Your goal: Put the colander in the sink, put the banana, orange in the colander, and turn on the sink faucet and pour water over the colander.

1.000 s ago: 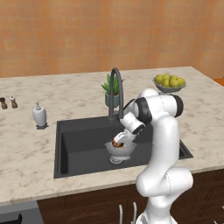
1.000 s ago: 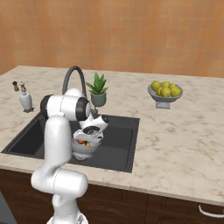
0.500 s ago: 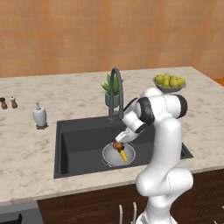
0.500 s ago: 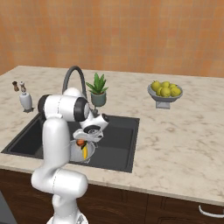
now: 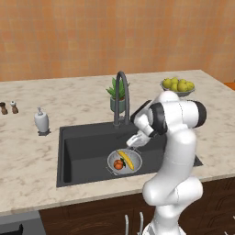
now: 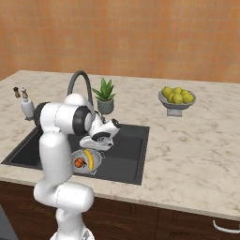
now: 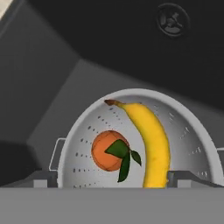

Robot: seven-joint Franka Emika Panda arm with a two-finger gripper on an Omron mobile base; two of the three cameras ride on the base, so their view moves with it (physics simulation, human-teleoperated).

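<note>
The colander (image 5: 124,162) sat on the floor of the sink (image 5: 87,149), toward the middle of the basin's near side, a little below the centre of the left base view. In the right base view it lay at the lower left of the frame (image 6: 86,161), partly behind the arm. Inside it the banana (image 7: 151,140) lay lengthwise, its brown stem pointing toward the upper left of the hand view, and the orange (image 7: 109,150) rested just beside it on its left, touching or nearly so, with dark green leaves lying across its right side. The drain (image 7: 173,19) showed at the upper right of the hand view, well apart from the colander.

The gripper (image 5: 134,142) hung just above the colander's upper right rim in the left base view, holding nothing. Its tips barely showed at the bottom corners of the hand view, set wide to either side of the fruit, so the jaws stood spread.

The faucet (image 5: 121,96) rose behind the sink near the centre of the left base view. A potted plant (image 6: 105,96) stood beside it, a soap bottle (image 5: 41,121) at the left, and a bowl of yellow-green fruit (image 6: 176,99) at the upper right.
</note>
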